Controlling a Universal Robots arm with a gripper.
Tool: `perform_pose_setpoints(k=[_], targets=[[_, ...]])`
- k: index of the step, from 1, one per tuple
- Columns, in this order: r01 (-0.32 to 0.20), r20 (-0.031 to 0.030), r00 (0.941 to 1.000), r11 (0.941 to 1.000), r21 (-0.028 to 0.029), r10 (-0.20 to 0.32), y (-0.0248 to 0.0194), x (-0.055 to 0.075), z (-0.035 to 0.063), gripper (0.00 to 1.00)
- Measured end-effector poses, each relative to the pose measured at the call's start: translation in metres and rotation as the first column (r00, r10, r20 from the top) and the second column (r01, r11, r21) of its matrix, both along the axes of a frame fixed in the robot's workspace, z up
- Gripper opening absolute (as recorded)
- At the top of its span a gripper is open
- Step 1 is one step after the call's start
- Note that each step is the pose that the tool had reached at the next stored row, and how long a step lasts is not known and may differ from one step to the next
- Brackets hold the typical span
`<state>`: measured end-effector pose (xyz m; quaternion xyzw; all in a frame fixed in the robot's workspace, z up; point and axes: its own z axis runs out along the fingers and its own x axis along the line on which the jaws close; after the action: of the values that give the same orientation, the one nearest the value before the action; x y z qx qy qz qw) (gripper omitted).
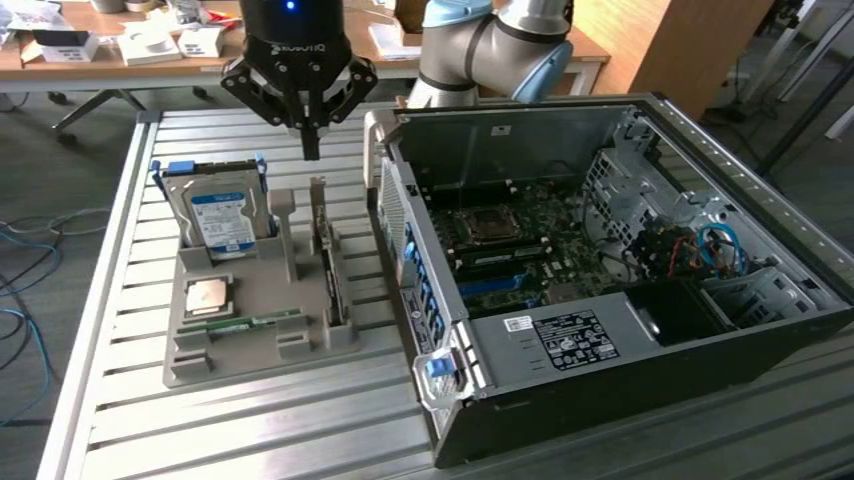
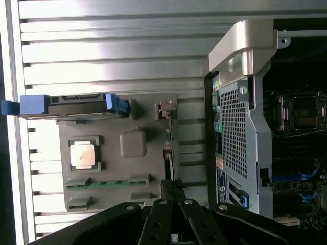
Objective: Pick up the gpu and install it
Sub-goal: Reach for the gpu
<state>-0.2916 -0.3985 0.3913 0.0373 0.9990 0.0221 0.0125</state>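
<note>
- Exterior view: my gripper point(image 1: 310, 148) hangs pinched fully together with nothing in it, above the far end of the gpu point(image 1: 324, 255). The card stands on edge in a slot of the grey parts tray point(image 1: 254, 352), beside the hard drive point(image 1: 220, 215) and left of the open PC case point(image 1: 534, 420).
- Wrist view: the gpu point(image 2: 167, 153) runs edge-on, its near end just ahead of the gripper point(image 2: 175, 204). I judge this is the approach and the pick is not yet made. A grasp calls for parted jaws astride the card's thin edge.
</note>
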Motion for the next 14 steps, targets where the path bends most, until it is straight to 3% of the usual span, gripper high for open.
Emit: perform_pose_setpoints(k=[3,9,14], targets=[[0.0,-0.0001,1.0,1.0,0.0,0.0,-0.0022,0.0,0.0,0.11],[0.0,-0.0001,1.0,1.0,0.0,0.0,-0.0122,0.0,0.0,0.11],[0.0,0.0001,1.0,1.0,0.0,0.0,-0.0136,0.0,0.0,0.11]])
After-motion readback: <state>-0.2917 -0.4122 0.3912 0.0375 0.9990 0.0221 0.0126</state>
